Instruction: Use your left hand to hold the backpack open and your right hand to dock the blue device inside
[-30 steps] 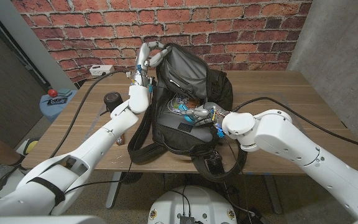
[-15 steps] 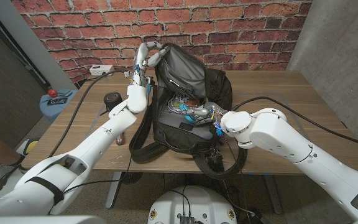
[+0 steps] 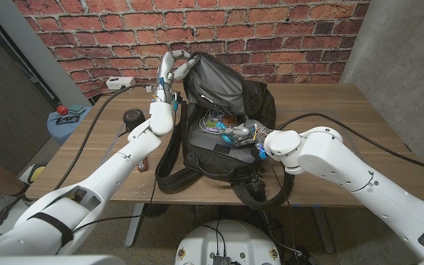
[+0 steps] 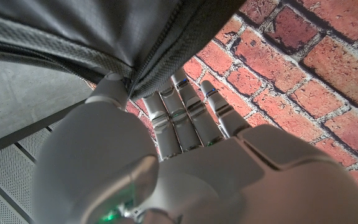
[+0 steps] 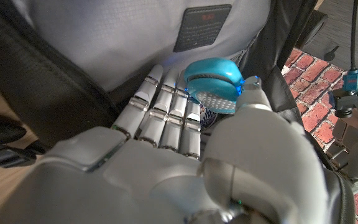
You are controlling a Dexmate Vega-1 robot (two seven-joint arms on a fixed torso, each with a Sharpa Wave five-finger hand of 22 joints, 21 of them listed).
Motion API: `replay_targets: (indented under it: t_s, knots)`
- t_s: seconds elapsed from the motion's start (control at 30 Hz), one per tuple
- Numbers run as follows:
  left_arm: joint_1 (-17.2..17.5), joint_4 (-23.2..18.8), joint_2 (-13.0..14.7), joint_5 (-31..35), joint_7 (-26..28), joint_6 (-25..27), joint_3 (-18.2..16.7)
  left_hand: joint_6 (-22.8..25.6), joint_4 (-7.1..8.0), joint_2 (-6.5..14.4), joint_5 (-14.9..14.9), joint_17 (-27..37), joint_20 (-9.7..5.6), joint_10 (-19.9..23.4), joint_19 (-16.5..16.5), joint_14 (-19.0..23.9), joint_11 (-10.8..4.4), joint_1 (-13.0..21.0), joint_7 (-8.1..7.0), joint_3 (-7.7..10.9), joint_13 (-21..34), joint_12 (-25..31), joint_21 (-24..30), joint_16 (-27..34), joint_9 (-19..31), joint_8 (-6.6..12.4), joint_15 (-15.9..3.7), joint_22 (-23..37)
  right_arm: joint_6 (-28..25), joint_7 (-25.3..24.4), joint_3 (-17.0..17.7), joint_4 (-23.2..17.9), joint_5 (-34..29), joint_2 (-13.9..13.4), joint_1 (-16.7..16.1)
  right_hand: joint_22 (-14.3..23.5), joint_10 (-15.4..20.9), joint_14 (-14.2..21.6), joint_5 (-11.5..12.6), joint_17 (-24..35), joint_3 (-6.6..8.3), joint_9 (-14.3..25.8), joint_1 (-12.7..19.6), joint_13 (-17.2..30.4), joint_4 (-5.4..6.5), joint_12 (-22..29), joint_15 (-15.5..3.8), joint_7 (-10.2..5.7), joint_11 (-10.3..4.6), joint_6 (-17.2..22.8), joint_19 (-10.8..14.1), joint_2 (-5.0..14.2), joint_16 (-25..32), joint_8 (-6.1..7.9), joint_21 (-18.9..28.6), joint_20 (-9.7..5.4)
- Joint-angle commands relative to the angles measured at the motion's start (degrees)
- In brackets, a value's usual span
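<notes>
A black backpack point(image 3: 219, 121) lies on the wooden table point(image 3: 330, 110) with its top flap pulled up and its mouth open. My left hand point(image 3: 174, 70) grips the raised edge of the flap point(image 4: 135, 56) at the back left of the bag. My right hand point(image 3: 238, 134) reaches into the opening and pinches the blue device point(image 5: 213, 84), a rounded turquoise piece with a dotted face, between thumb and fingers point(image 5: 166, 106). The device sits over the grey lining point(image 5: 135, 37) inside the bag, below a dark label patch point(image 5: 202, 28).
A black round object point(image 3: 132, 116) stands on the table left of the bag. A white power strip point(image 3: 120, 82) lies at the back left edge. Black cables point(image 3: 359, 136) run across the right half of the table. A brick wall rises behind.
My right arm has shifted slightly, with the hand staying inside the bag's mouth. The left hand keeps holding the flap up.
</notes>
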Motion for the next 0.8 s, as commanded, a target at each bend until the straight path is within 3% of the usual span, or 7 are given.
replay_targets:
  t_s: [0.03, 0.33, 0.8]
  knots:
    - [0.5, -0.5, -0.1, 0.3, 0.3, 0.0, 0.0, 0.1, 0.07, 0.6, 0.3, 0.2, -0.12, -0.1, -0.1, 0.0, -0.19, 0.2, 0.29, -0.20, 0.1, 0.4, -0.2, -0.2, 0.1, 0.56, -0.06, 0.1, -1.6, -0.2, 1.9, -2.3, 1.1, -0.9, -0.8, 0.3, -1.5, -0.9, 0.5, -0.1, -0.47, 0.1, -1.2, 0.1, 0.14, -0.8, 0.58, 0.58, 0.50, -1.2, -0.5, -0.67, -0.5, -0.44, 0.0, 0.56]
    - [0.7, -0.8, -0.1, 0.4, 0.2, 0.1, 0.0, 0.1, 0.07, 0.6, 0.3, 0.2, -0.12, 0.1, -0.1, -0.1, -0.37, 0.2, 0.30, -0.22, 0.1, 0.5, -0.2, -0.1, 0.2, 0.62, -0.07, 0.1, -2.5, 0.2, 2.5, -2.7, 2.3, -1.0, -0.8, 0.3, -3.0, -2.3, 0.7, -0.1, -0.93, 0.1, -1.7, 0.4, 0.01, -1.3, 1.48, 1.32, 1.72, -3.2, -1.5, -1.15, -1.2, -0.86, -0.3, 1.37]
    - [1.0, -1.2, -0.3, 0.5, 0.3, 0.6, 0.1, 0.0, 0.07, 0.6, 0.3, 0.3, -0.21, 0.0, -0.1, -0.2, -0.38, 0.2, 0.31, -0.26, 0.1, 0.6, -0.2, -0.2, 0.2, 0.65, -0.21, 0.1, -3.6, 0.4, 3.1, -3.1, 3.8, -1.1, -0.8, 0.3, -7.4, -4.3, 1.9, -0.7, -3.23, 0.3, -4.8, 0.9, 0.72, -3.0, 3.02, 2.98, 3.14, -7.9, -3.5, -3.82, -3.2, -0.92, -0.5, 2.13]
